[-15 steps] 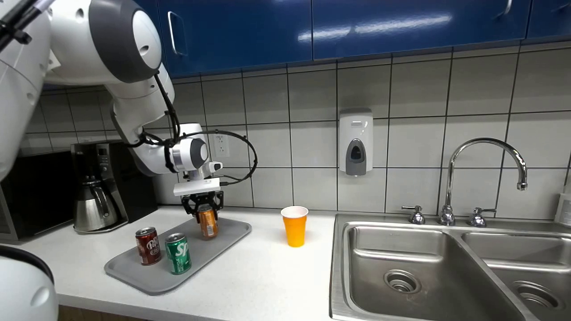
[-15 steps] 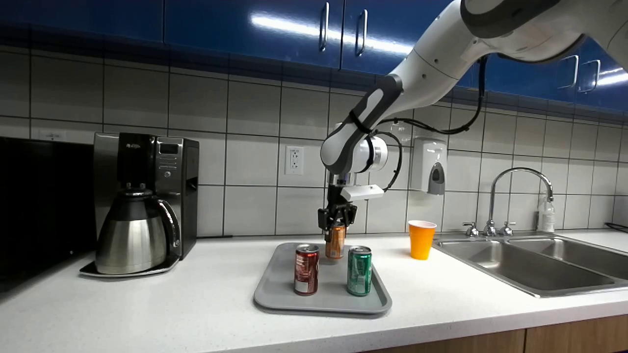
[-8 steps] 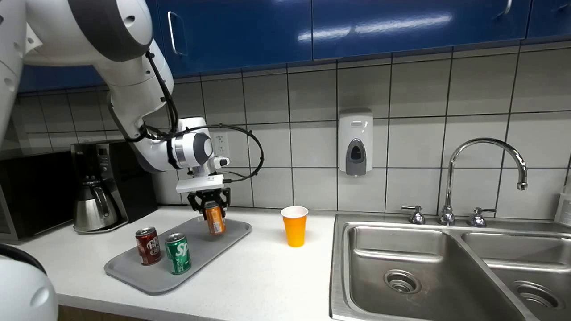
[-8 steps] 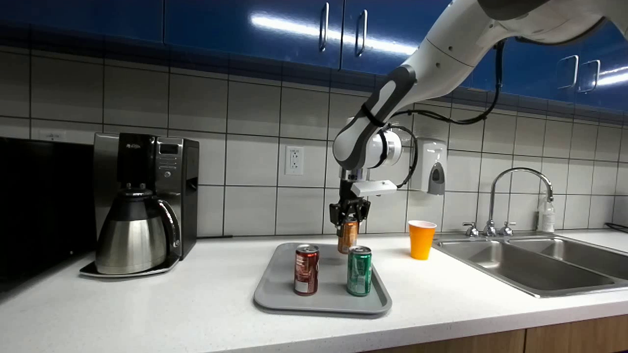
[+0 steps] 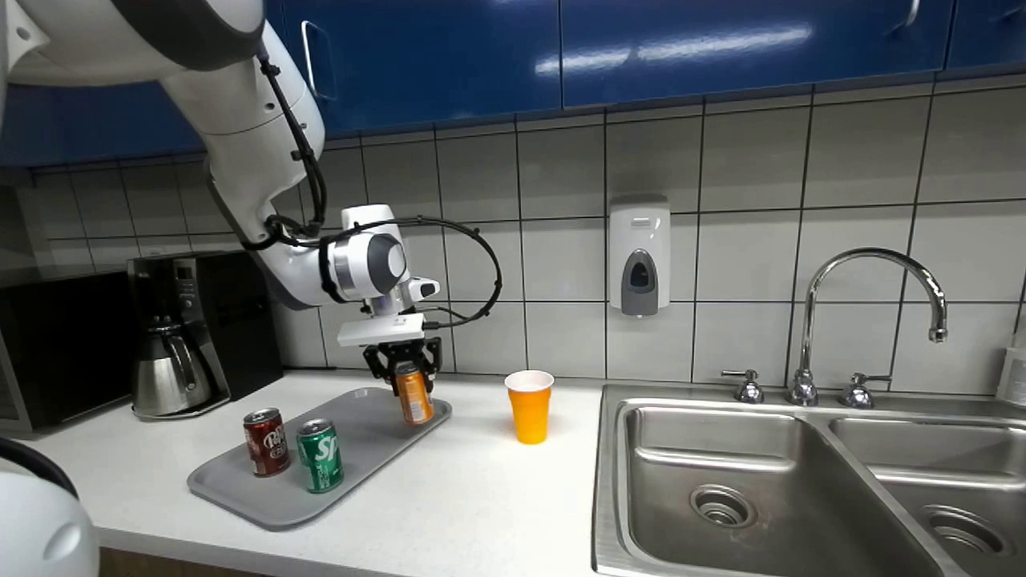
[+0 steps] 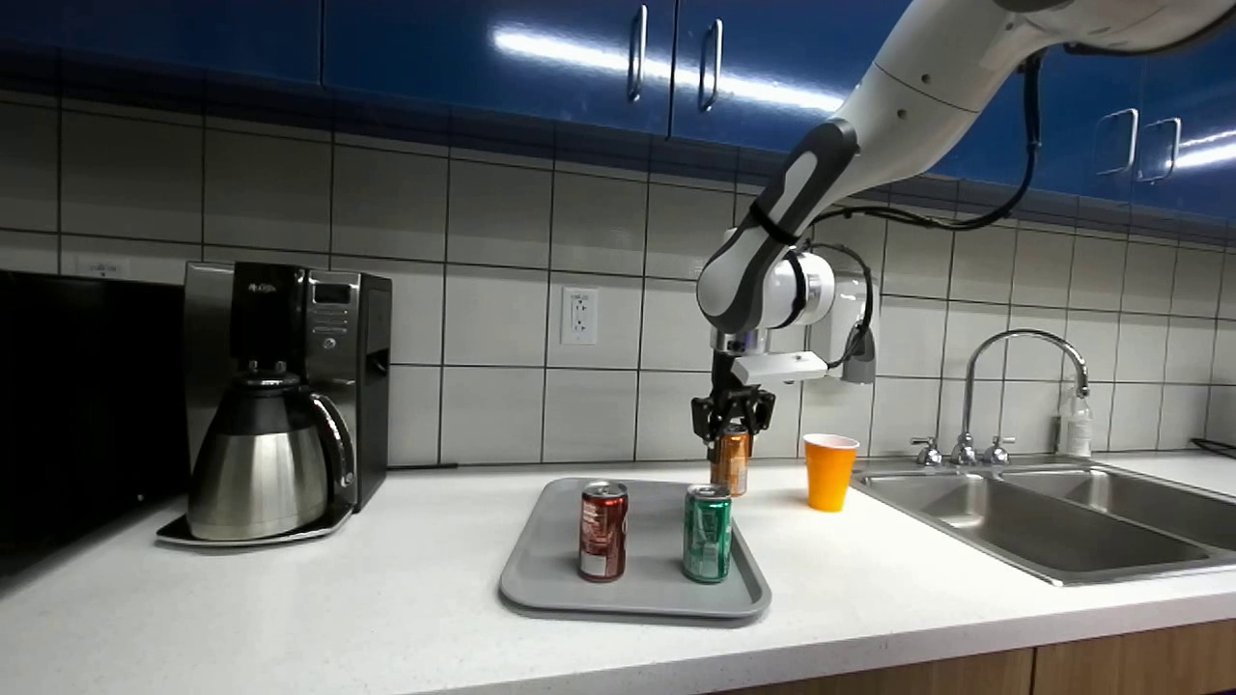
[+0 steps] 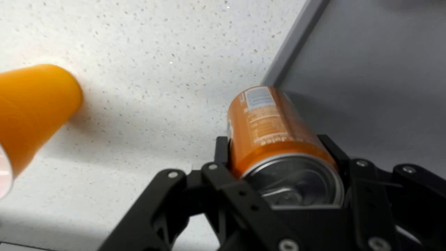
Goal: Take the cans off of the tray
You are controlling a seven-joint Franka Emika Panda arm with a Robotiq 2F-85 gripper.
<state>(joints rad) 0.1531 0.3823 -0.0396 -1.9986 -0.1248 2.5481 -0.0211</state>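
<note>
My gripper (image 5: 414, 386) is shut on the orange-bronze can (image 5: 416, 401), one finger on each side near its top. In the wrist view the gripper (image 7: 275, 149) holds the can (image 7: 270, 120) over the rim of the grey tray (image 7: 366, 66). The can looks slightly tilted and raised, at the tray's far end beside the wall. The green can (image 5: 321, 455) and the dark red can (image 5: 267, 442) stand upright on the tray's near part. Both also show in an exterior view, green (image 6: 708, 533) and dark red (image 6: 603, 531), on the tray (image 6: 657, 555).
A yellow-orange cup (image 5: 529, 410) stands on the counter (image 5: 481, 497) between tray and sink (image 5: 721, 449). In the wrist view the cup (image 7: 35, 101) is left of the held can. A coffee maker (image 6: 290, 405) stands beyond the tray. The tiled wall (image 5: 481, 336) is close behind the gripper.
The gripper has lifted the orange-bronze can and carried it toward the cup, to the tray's edge. The green can, dark red can, tray and cup have not moved.
</note>
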